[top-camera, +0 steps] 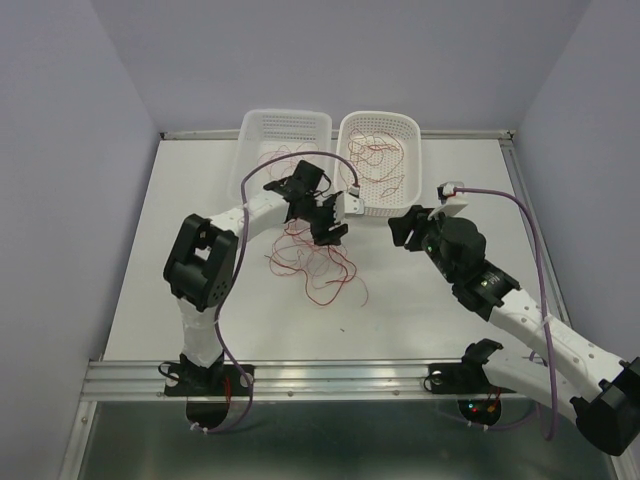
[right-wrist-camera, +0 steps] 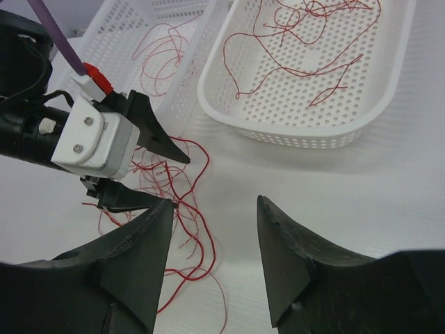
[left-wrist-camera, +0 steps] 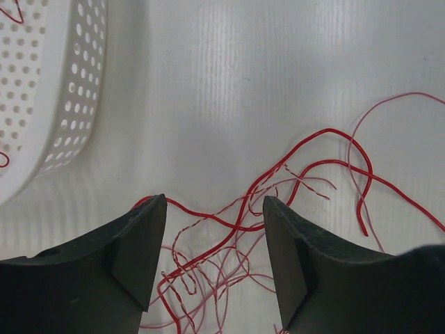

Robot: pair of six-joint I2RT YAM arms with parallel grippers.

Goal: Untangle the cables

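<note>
Top external: white table (top-camera: 420, 300), both arms reach in from the near edge. Left arm (top-camera: 205, 265) bends toward table centre. Right arm (top-camera: 500, 290) angles in from the near right.

Two white perforated baskets sit at the far edge, just beside each other: left basket (top-camera: 285, 122), right basket (top-camera: 385, 208).

Left claw (top-camera: 328, 222) is over the table, just near of the baskets. On the left wrist cam its fingers (left-wrist-camera: 139, 243) are spread apart with nothing pinched; red strands show on the table in the gap between them.

Right claw (top-camera: 405, 228) is to the right of the left claw, apart from it. On the right wrist cam its jaws are wide apart over bare table, holding nothing.

Cables (top-camera: 310, 260): the main red tangle lies on the table under and just near of the left claw. More loose red strands lie inside both baskets.
</note>
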